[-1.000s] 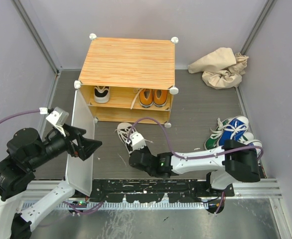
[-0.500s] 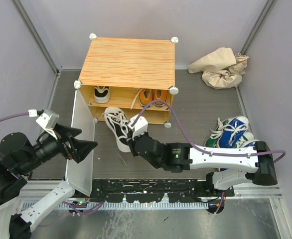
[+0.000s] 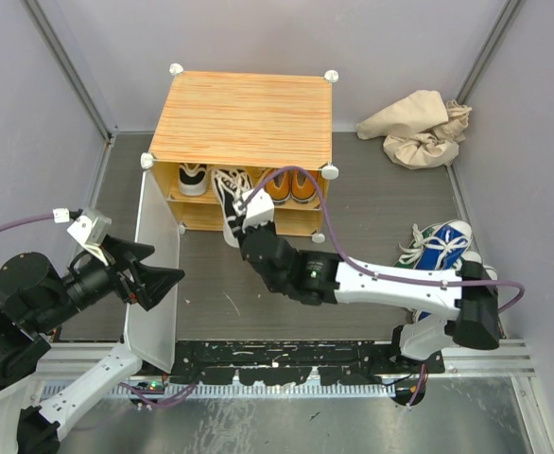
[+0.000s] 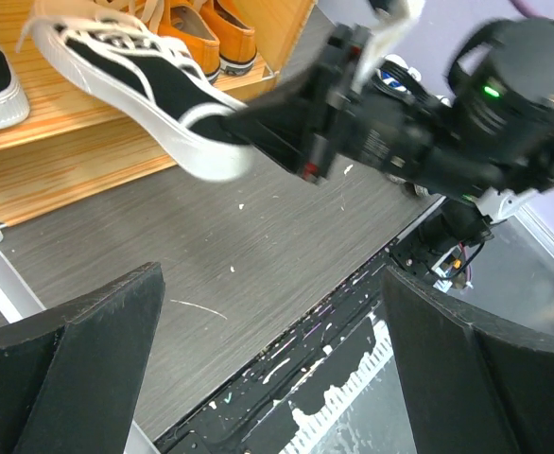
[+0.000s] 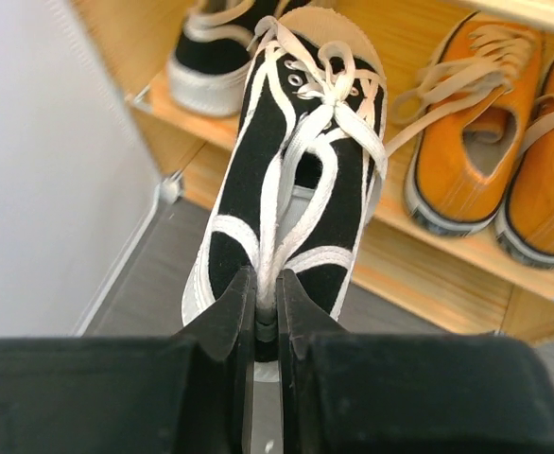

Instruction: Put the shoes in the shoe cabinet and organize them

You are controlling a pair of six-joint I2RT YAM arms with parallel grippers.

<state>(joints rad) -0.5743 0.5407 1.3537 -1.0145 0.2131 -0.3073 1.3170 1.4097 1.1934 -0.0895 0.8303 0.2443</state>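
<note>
OPERATOR: Where's the shoe?

SPOTTER: Your right gripper [image 5: 266,303] is clamped on the heel of the white-and-black sneaker [image 5: 296,180]. Its toe points into the shoe cabinet [image 3: 244,118] at the upper shelf, between its mate [image 3: 193,178] on the left and the orange pair [image 3: 291,186] on the right.

OPERATOR: Is it down on the board?

SPOTTER: From above you cannot tell, because your wrist covers the heel. The left wrist view shows the sneaker tilted, toe high and heel low, with the sole looking clear of the shelf. The right wrist view shows the laces lying loose across the tongue and both fingers pinching the heel rim.

OPERATOR: And the other arm?

SPOTTER: Your left gripper [image 3: 168,281] is spread wide and holds nothing. It sits just beside the white door [image 3: 154,274], which hangs open between that arm and the cabinet's left side.

OPERATOR: Anything else?

SPOTTER: The blue sneakers [image 3: 442,248] and a green one [image 3: 405,270] lie on the floor at the right, partly behind your right arm. A crumpled beige cloth [image 3: 419,128] lies in the far right corner.
</note>
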